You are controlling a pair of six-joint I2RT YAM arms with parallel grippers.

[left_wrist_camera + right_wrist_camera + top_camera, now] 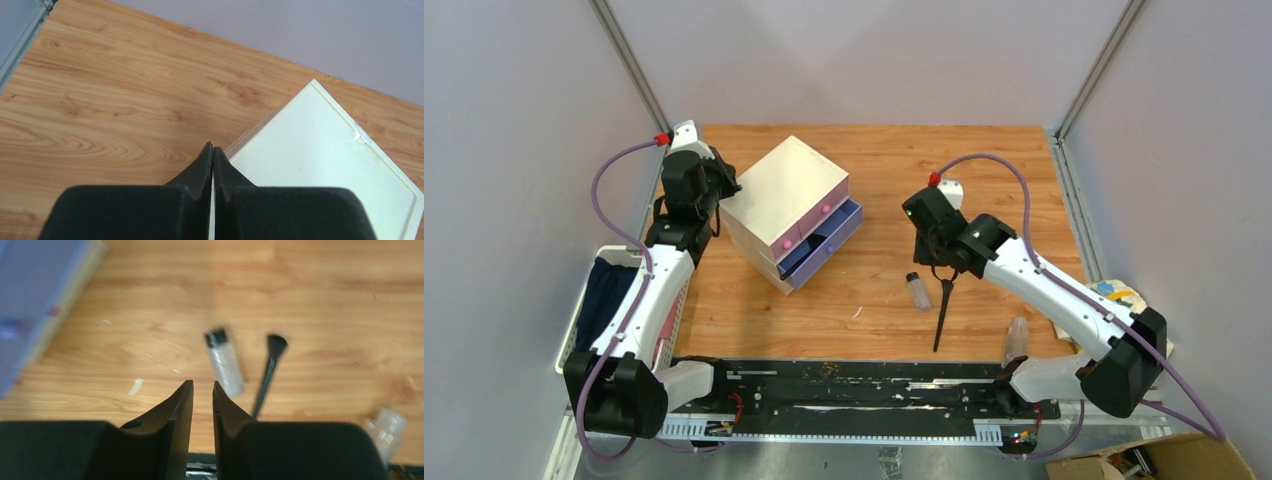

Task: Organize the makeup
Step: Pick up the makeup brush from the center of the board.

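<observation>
Top external view: clear black-capped vial (915, 290) lies on the table (884, 160), 4 o'clock from the drawer box (789, 205). Slim black brush (943, 312) just beside it at 3 o'clock. Right gripper (202, 392) hovers above, jaws slightly parted, empty. Left gripper (213, 156) closed at the box corner. Judgement: vial light, rigid, slick, likely to roll; pinch across mid-body.

Bottle (917, 291) just left of brush (943, 315); drawer box (784, 190) well apart, left.
</observation>
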